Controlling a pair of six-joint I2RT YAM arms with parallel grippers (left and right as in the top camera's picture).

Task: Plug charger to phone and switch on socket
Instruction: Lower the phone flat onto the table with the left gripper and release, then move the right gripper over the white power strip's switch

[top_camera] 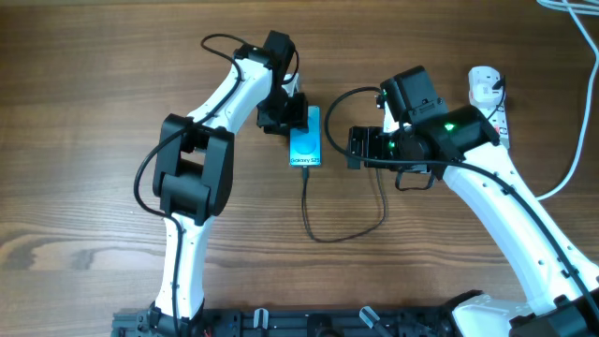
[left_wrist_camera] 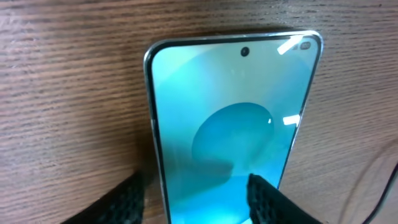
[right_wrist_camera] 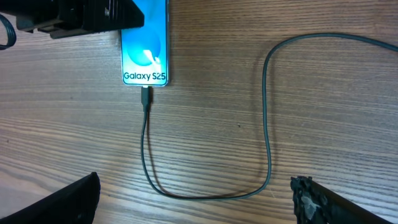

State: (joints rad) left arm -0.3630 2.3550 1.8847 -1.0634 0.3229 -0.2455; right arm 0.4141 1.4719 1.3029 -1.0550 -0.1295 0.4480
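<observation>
The small flat phone with the bright blue-green screen (top_camera: 305, 147) lay near the middle of the brown wooden table (top_camera: 84, 112). Its white band with dark letters pointed to 6 o'clock. The thin black charger cable (top_camera: 303, 201) ran out from that end. Its tiny black tip (right_wrist_camera: 145, 98) sat against the phone's edge. It looked plugged in, but how deep I could not tell.

The left gripper (top_camera: 284, 120) was at the phone's 12 o'clock end, with one finger (left_wrist_camera: 124, 202) by a long side and the other over the screen. It was open and did not pinch the phone. The right gripper (top_camera: 355, 148) was at the phone's 3 o'clock, near but apart. It was wide open and held nothing.

So the job left was most likely the switch. The long white plastic socket strip (top_camera: 504, 117) lay between 2 and 3 o'clock from the phone, partly hidden by the right arm. The switch was too small to see. The right arm was closer, so it was the better one to go. It would do best to close its fingers and press gently with one tip, so the light strip did not slide.

The cable looped from 6 o'clock round to 3 o'clock, close by the right gripper. Lifting first would keep that arm from dragging it. A thick white lead (top_camera: 582, 37) ran near 2 o'clock. The widest bare wood was at 9 o'clock.
</observation>
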